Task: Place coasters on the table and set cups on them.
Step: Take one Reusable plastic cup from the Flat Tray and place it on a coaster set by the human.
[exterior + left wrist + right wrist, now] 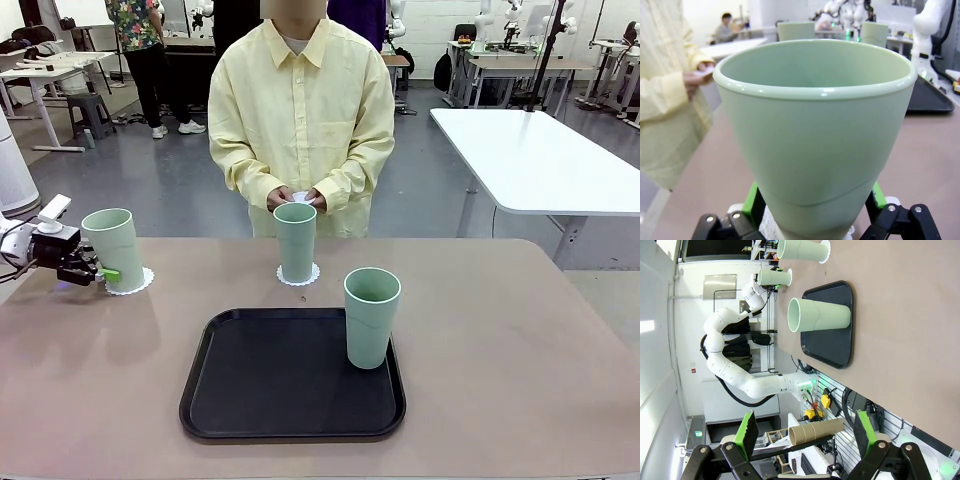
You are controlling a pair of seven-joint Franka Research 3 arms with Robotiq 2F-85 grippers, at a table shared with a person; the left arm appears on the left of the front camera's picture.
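beige-brown table (520, 350), black tray (280, 385) on it; white table (540, 150) behind

— What sort of place is this?
— A robotics lab: a white jointed left arm (720, 360) stands at the beige table (520, 340), with a yellow plug (826, 401) and cables on a slotted metal platform (890, 420).
— And beyond the table's far edge?
— White-topped worktables (540, 160), a dark stool (90, 105), bare grey floor (180, 180).
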